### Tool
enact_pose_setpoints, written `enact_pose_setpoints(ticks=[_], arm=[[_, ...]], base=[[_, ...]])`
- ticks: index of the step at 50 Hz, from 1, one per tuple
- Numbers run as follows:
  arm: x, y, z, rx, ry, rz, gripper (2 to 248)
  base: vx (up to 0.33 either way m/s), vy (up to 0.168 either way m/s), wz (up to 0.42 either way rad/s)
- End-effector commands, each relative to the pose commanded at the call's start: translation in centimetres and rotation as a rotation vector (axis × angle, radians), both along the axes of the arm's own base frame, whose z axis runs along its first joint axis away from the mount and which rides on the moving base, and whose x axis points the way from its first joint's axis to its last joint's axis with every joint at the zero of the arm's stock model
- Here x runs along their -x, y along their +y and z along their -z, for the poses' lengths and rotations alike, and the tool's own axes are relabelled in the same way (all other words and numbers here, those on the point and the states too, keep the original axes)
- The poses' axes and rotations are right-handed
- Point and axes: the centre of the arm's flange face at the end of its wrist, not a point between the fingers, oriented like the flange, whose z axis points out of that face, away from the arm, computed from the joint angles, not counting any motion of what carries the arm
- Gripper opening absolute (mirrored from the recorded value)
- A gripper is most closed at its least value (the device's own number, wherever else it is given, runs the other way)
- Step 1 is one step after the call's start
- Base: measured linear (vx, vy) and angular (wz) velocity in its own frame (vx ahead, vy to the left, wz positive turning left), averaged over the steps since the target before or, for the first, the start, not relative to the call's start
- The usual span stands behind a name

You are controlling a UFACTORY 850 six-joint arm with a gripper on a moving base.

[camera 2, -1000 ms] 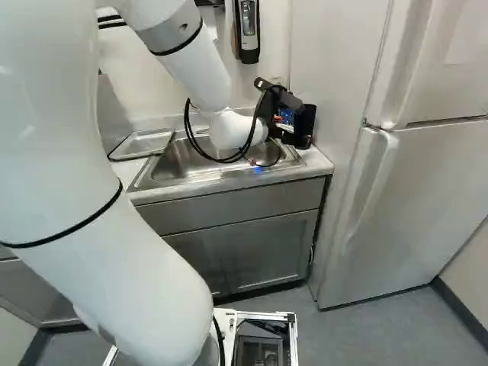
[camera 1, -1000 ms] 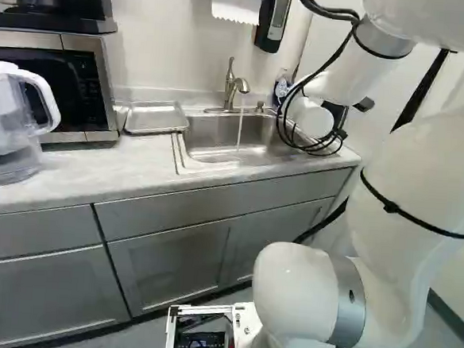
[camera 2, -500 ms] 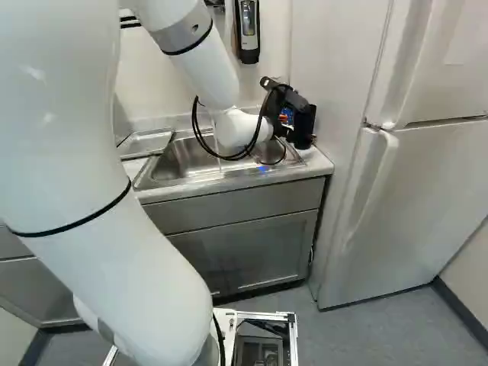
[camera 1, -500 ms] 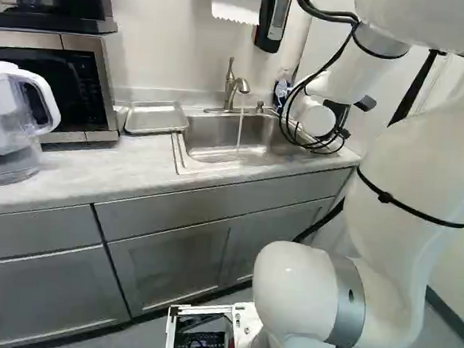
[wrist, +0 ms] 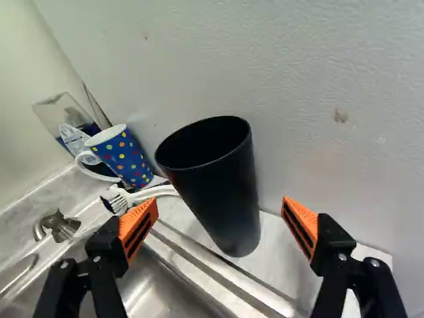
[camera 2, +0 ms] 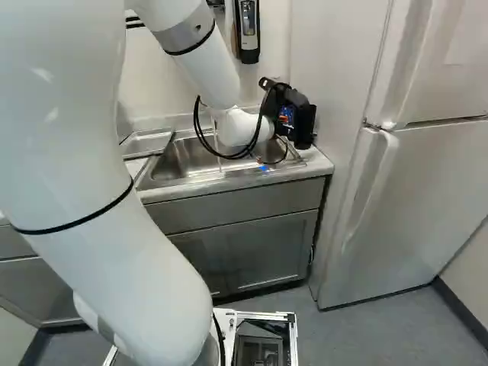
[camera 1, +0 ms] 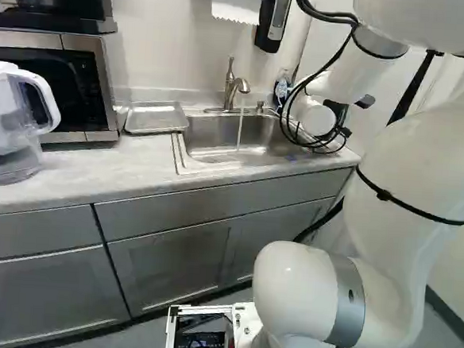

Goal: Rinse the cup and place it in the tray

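**Arm edged toward the refrigerator, jaws apart with the black cup point(wrist: 222, 185) ahead**

From where I'm standing, the white arm point(camera 2: 130, 282) has shifted a little over the last second. In the right base view its big lower link and its wrist both sit further toward the refrigerator point(camera 2: 427, 191) than they did; most of that came in the first half of the second, with barely a nudge since. The base hasn't moved.

The black gripper point(camera 2: 303, 122) is now slightly nearer the refrigerator, out over the far end of the sink point(camera 1: 217, 153). In the wrist view its jaws are wide apart, orange pads point(wrist: 139, 225) facing each other with nothing clamped. The cup stands upright, mouth up, on the strip of counter point(wrist: 281, 265) beside the basin, ahead of the jaws and between their lines, a gap showing on either side.

Next to it are a brush point(wrist: 159, 192) and a spotted blue mug point(wrist: 126, 159). Water point(camera 1: 240, 127) runs from the faucet point(camera 1: 238, 87), same as a second ago, and the tray point(camera 1: 154, 119) hasn't budged from the sink's other side.
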Motion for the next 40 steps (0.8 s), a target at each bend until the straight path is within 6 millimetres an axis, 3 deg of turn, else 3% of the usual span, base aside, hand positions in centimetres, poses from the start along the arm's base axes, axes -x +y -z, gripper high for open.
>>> enact_pose_setpoints(ticks=[40], arm=[[0.0, 0.0, 0.0, 0.253, 0.203, -0.083, 247]], base=[[0.0, 0.0, 0.0]])
